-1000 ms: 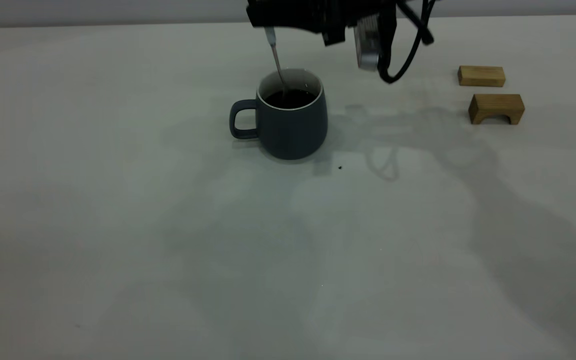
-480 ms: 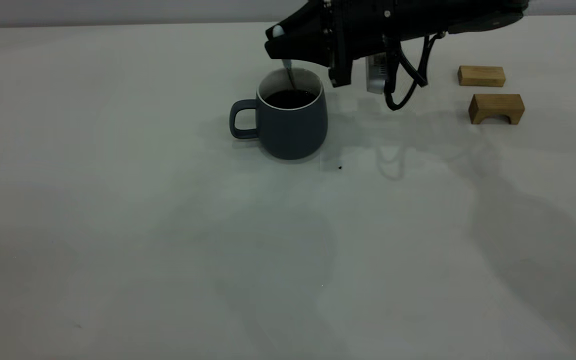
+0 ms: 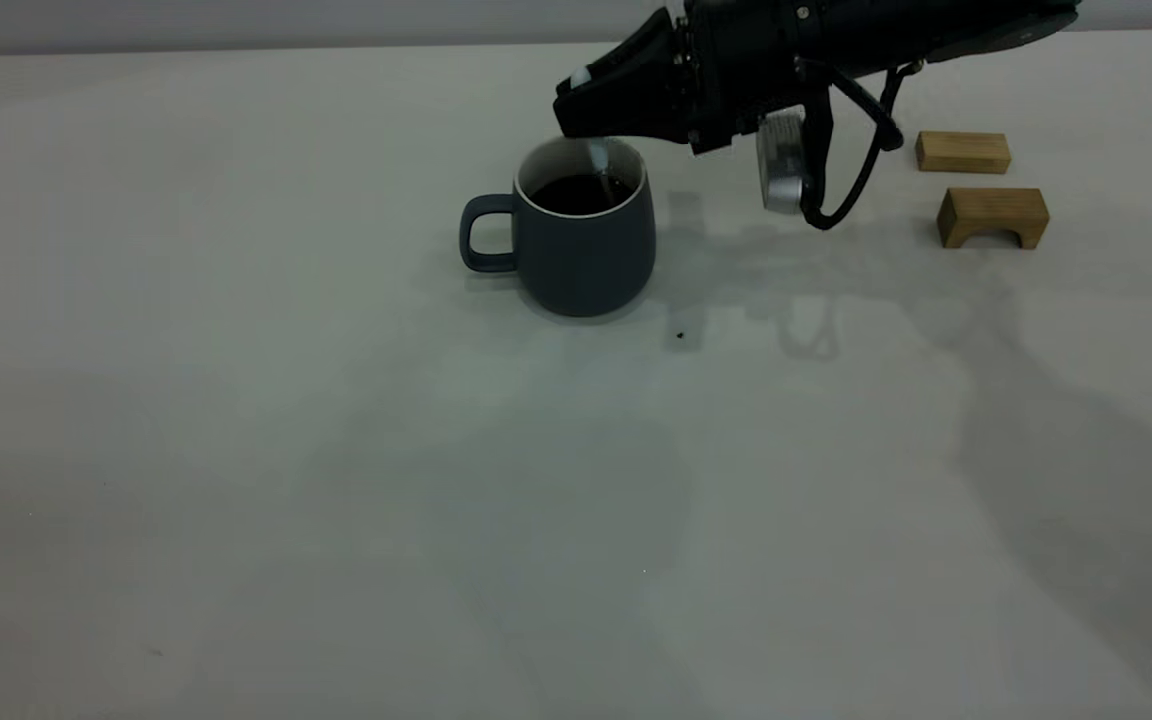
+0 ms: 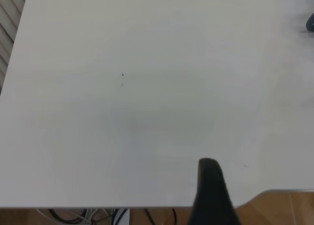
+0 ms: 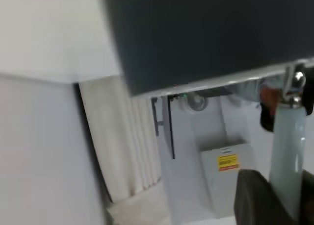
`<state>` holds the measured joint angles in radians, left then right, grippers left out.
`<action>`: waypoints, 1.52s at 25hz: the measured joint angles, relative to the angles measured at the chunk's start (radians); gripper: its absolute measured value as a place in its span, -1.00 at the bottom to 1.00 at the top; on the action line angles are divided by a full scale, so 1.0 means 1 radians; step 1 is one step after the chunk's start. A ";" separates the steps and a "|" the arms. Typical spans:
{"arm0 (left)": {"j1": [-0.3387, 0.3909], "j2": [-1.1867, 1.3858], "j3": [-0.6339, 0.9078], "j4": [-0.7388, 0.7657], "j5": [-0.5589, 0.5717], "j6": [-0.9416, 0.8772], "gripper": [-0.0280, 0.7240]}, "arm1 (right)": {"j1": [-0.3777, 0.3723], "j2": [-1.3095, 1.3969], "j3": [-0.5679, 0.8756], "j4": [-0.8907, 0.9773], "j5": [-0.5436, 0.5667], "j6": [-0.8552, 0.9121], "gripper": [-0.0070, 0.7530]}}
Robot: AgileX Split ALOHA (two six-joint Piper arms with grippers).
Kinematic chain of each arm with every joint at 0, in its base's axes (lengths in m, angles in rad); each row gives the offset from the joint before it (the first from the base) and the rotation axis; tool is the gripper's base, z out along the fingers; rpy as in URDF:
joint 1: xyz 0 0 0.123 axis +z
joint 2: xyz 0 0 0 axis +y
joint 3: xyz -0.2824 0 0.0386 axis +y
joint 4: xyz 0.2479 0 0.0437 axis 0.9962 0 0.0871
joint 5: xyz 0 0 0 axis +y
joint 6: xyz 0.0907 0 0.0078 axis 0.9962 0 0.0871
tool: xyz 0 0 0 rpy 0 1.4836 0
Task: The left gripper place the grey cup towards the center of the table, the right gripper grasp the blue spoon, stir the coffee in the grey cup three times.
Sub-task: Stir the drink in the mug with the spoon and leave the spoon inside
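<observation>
From the outside camera, the cup [image 3: 581,235] sits on the table [image 3: 336,450], handle pointing away from the two wooden blocks [image 3: 991,215], with dark coffee [image 3: 581,195] inside. The right tool [image 3: 586,105] hangs tilted just above the cup's rim on the blocks' side, clenched on the spoon [image 3: 597,160], whose pale handle end peeks out at the tip while the metal neck dips into the coffee. This reads as mid-stir.

The left wrist camera shows bare table and one dark finger of the left tool [image 4: 211,190] near the table's edge, well apart from the cup [image 4: 310,23], which is only a sliver at the border; that tool is wide open.

The right wrist camera looks past the cup [image 5: 206,34], which fills much of the picture, with the spoon [image 5: 289,156] held alongside a dark finger [image 5: 257,198].

The danger: the spoon is held steeply angled and close to the rim, so a wide sweep could push the cup wall and slop coffee, or twist the slim handle out of the grip.
</observation>
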<state>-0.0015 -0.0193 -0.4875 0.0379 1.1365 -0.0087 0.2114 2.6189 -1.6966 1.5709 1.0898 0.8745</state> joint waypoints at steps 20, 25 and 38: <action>0.000 0.000 0.000 0.000 0.000 0.000 0.65 | -0.012 0.001 0.000 0.026 0.058 -0.507 -0.63; 0.000 0.000 0.000 0.000 0.000 0.000 0.65 | -0.020 0.001 0.000 -0.032 0.058 -0.214 -0.63; 0.000 0.000 0.000 0.000 0.000 0.000 0.65 | 0.027 0.001 0.000 0.046 0.058 -0.445 -0.63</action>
<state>-0.0015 -0.0193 -0.4875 0.0379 1.1365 -0.0087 0.2385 2.6198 -1.6966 1.6171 1.1482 0.4298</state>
